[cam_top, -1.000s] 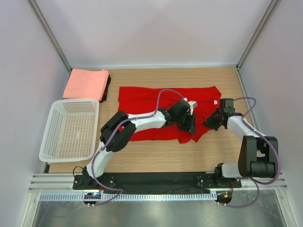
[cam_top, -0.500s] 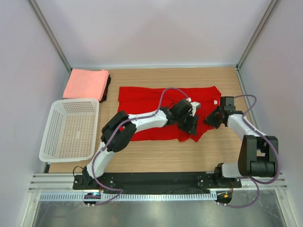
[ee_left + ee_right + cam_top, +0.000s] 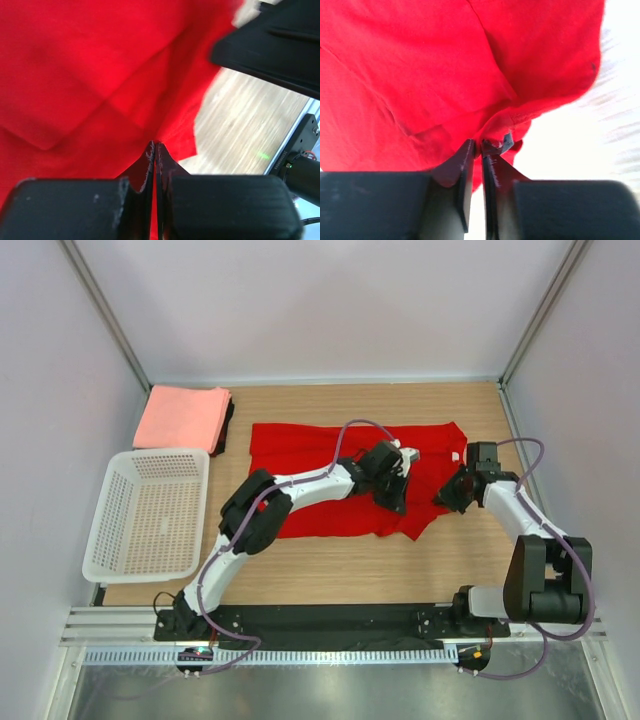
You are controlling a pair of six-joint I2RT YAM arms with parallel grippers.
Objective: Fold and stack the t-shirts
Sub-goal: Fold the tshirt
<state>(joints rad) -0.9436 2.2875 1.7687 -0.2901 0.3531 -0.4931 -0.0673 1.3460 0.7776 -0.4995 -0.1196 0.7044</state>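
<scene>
Currently 1 red t-shirt [image 3: 300,445]; left hand [image 3: 155,146] together, right hand [image 3: 480,145] clamping it.

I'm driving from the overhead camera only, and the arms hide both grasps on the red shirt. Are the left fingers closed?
Observer: Yes. In the left wrist view the left fingers are pressed flat together, with their tips at the edge of the red shirt. I can't tell whether cloth is caught between them.
Operator: And the right side?
Observer: The right fingers are nearly together, and a bunched fold of hem is pinched at their tips.
Operator: What lies beyond that fold?
Observer: Bare table, right beside it in the right wrist view.
</scene>
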